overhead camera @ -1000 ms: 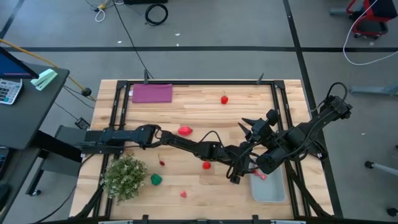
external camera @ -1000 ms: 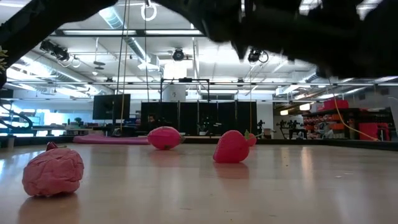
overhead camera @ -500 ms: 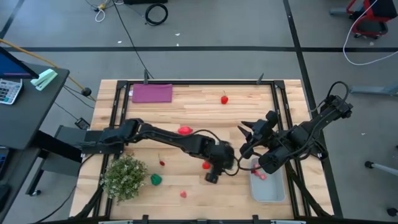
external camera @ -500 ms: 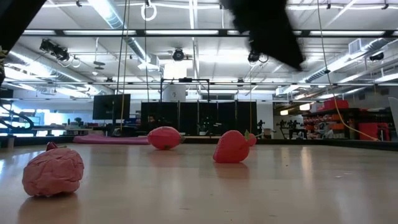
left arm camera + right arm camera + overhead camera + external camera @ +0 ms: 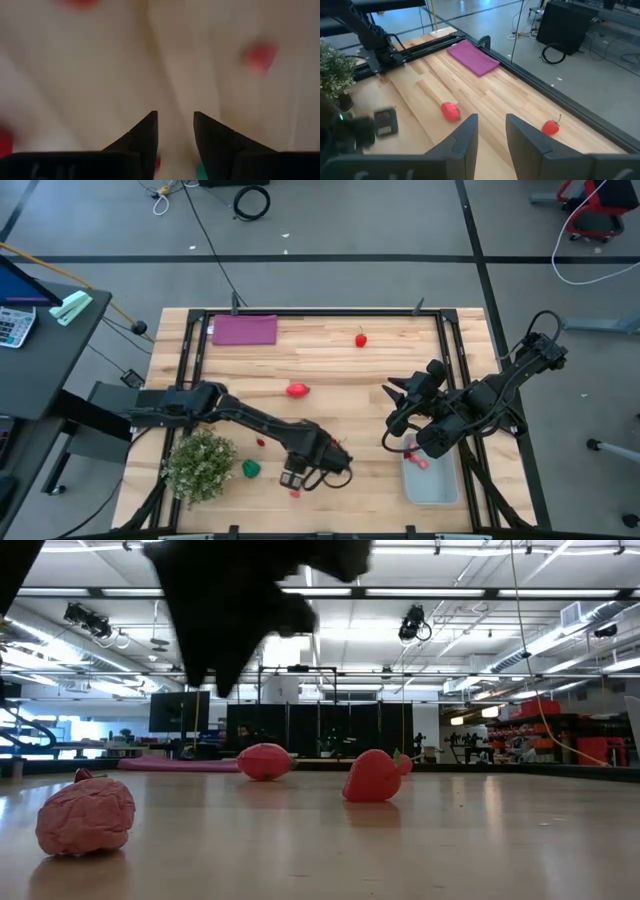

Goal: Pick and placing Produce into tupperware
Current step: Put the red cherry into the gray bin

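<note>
Here, the tabletop [image 5: 330,360] first, then the tupperware [image 5: 432,478] at its near right edge, several pink pieces inside. My right gripper [image 5: 397,394] hangs beside it, jaws narrowly parted, empty. My left gripper [image 5: 294,481] hovers over a red piece [image 5: 296,493], jaws narrow.

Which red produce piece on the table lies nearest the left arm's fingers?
The small red piece right beside the green one; the other loose red pieces lie farther off.
</note>
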Robot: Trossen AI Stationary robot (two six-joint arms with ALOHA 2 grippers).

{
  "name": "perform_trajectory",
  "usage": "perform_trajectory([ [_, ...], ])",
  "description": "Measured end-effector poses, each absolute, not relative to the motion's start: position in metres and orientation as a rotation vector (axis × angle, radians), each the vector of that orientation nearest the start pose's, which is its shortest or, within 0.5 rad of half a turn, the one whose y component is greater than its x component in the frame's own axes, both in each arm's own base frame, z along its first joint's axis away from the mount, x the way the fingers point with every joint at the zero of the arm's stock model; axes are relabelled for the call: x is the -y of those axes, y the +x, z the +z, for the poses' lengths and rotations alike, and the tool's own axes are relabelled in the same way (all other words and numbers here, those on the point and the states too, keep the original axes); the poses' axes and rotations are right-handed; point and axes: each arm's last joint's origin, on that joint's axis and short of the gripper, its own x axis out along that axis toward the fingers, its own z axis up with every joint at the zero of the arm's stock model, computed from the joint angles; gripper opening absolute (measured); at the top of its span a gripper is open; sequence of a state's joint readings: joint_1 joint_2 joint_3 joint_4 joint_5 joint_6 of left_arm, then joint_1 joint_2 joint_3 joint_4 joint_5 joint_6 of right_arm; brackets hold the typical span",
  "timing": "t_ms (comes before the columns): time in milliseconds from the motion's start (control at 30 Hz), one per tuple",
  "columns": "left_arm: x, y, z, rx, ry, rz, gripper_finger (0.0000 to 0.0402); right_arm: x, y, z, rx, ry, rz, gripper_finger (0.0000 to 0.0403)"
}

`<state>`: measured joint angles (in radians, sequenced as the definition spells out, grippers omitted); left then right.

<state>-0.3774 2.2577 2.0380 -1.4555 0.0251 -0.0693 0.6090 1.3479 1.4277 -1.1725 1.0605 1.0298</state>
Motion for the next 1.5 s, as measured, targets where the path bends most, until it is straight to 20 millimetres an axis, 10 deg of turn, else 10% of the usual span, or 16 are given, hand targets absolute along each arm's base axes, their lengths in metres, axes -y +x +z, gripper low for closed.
perform_trajectory([
  [233,0.157,0.366,0.233,-1.716,0.383,-0.018,0.0107,-0.116,0.21,0.368,-0.432,0.154,-0.696,0.0107],
  [533,0.121,0.286,0.255,-1.632,0.146,0.229,0.0106,-0.116,0.21,0.367,-0.437,0.159,-0.691,0.0107],
  [833,0.103,0.224,0.226,-1.31,-0.134,0.215,0.0095,-0.117,0.211,0.368,-0.429,0.169,-0.689,0.0107],
  [1167,0.1,0.204,0.169,-1.281,0.174,-0.063,0.0098,-0.117,0.212,0.369,-0.42,0.181,-0.686,0.0108],
  [1500,0.103,0.21,0.164,-1.177,0.172,-0.115,0.0094,-0.117,0.212,0.369,-0.42,0.181,-0.686,0.0108],
])
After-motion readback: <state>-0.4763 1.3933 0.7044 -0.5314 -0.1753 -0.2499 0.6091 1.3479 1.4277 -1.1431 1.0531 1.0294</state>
